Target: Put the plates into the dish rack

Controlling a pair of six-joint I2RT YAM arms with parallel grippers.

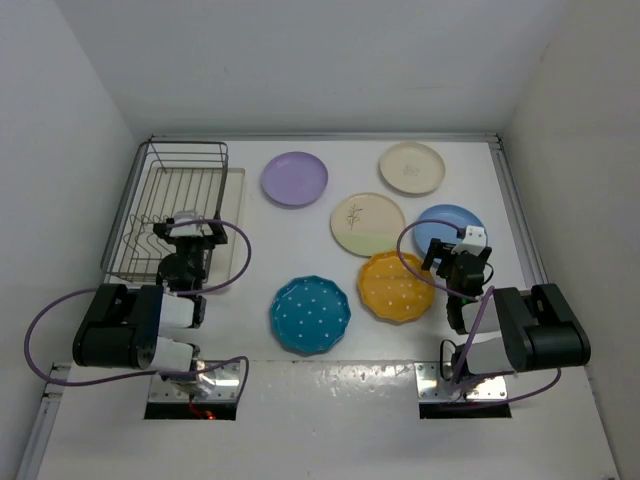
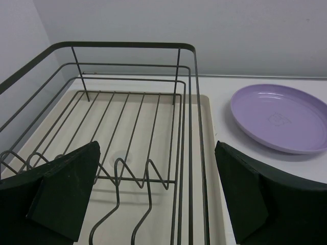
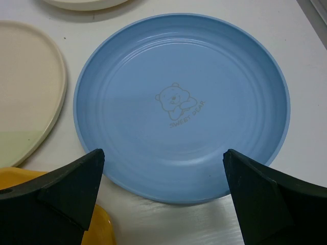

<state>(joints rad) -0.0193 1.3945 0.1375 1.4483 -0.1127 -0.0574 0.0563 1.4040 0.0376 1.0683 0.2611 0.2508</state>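
Six plates lie flat on the white table: purple (image 1: 294, 178), cream (image 1: 412, 167), cream-green with a sprig (image 1: 367, 223), light blue (image 1: 451, 224), orange-yellow dotted (image 1: 395, 287) and scalloped teal (image 1: 310, 314). The dark wire dish rack (image 1: 170, 212) on its cream drip tray stands at the left and holds no plates. My left gripper (image 1: 188, 236) is open and empty above the rack's near right part (image 2: 153, 153); the purple plate (image 2: 281, 117) shows beyond it. My right gripper (image 1: 458, 255) is open and empty above the near edge of the light blue plate (image 3: 181, 104).
White walls enclose the table at the back and both sides. The rack's upright dividers (image 2: 133, 176) run along its near part. In the right wrist view the sprig plate's rim (image 3: 28, 92) and the orange-yellow plate's edge (image 3: 99, 229) lie left of the blue one.
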